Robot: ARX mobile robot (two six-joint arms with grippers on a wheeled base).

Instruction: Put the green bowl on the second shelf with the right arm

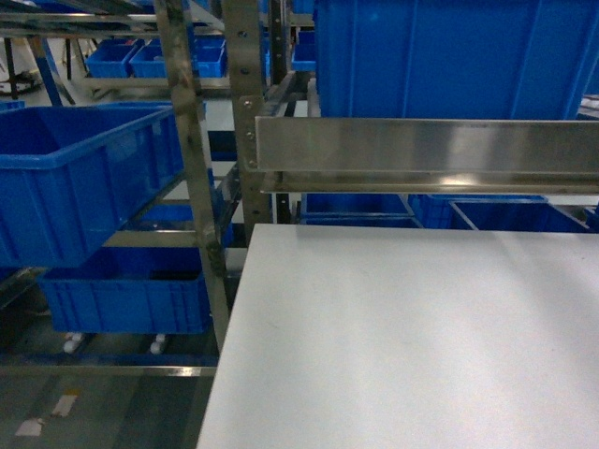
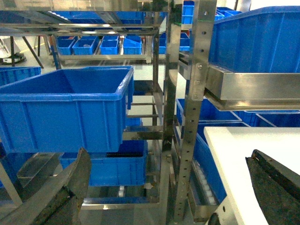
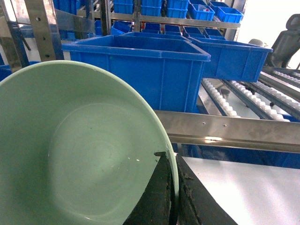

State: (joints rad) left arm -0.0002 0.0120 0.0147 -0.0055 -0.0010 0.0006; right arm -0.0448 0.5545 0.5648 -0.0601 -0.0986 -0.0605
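Observation:
The pale green bowl (image 3: 70,150) fills the left of the right wrist view, tilted with its inside toward the camera. My right gripper (image 3: 175,164) is shut on its rim, one dark finger inside the bowl and one outside. The bowl hangs above the white table top (image 3: 243,192), in front of a steel shelf rail (image 3: 225,131). In the left wrist view my left gripper (image 2: 166,187) stands open with nothing between its fingers (image 2: 70,187), beside the table's left edge. Neither gripper nor the bowl shows in the head view.
A steel shelf rail (image 1: 421,154) crosses above the white table top (image 1: 402,337), carrying a large blue crate (image 1: 449,56). Steel rack uprights (image 1: 245,112) and more blue crates (image 1: 75,178) stand at the left. Roller tracks (image 3: 253,101) run at the right.

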